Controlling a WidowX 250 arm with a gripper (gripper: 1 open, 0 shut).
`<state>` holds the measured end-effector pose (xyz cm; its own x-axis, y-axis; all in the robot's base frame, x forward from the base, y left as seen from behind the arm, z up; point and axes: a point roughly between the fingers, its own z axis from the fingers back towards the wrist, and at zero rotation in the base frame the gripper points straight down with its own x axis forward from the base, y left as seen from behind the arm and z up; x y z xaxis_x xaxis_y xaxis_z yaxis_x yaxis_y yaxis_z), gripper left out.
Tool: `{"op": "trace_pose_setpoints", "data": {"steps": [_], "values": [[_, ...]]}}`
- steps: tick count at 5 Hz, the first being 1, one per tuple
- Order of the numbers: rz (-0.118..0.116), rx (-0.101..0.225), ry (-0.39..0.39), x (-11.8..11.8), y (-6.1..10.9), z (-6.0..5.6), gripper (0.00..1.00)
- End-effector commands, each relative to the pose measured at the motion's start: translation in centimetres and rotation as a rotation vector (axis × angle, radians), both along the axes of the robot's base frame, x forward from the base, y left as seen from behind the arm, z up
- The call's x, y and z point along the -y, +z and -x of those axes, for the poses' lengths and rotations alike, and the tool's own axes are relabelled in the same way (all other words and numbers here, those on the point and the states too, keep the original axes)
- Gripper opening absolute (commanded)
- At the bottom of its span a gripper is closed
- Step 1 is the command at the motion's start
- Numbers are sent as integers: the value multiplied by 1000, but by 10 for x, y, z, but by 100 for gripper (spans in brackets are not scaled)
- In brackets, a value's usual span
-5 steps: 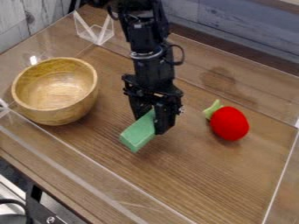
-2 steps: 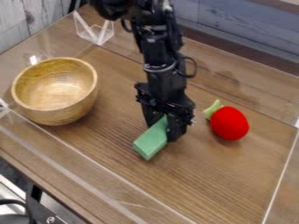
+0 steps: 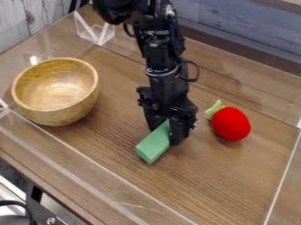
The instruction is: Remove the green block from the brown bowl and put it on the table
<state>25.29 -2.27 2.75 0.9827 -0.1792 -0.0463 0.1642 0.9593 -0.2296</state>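
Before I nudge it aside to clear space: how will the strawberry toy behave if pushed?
The strawberry toy looks rounded and lies on its side, so it would probably roll or wobble rather than slide. Its leafy cap may make it curve. It looks small, likely light.

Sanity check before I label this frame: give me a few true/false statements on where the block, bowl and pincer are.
1. The green block lies inside the brown bowl. False: the bowl is empty and the block is out over the table, to the bowl's right.
2. The pincer is shut on the green block. True.
3. The block sits flat on the table, clear of the pincer. False: it is tilted, its upper end between the pincer's fingers, its lower end at or near the tabletop.
4. A red strawberry toy lies on the table to the right of the pincer. True.
5. The pincer points steeply downward. True.
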Motion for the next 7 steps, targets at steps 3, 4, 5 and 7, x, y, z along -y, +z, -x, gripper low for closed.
{"op": "trace_pose_setpoints", "data": {"steps": [3, 4, 5, 7], "values": [[17, 88, 1, 9, 33, -8, 0], [21, 90, -5, 14, 34, -8, 0], [23, 85, -22, 21, 31, -6, 0], [22, 72, -63, 47, 17, -8, 0]]}}
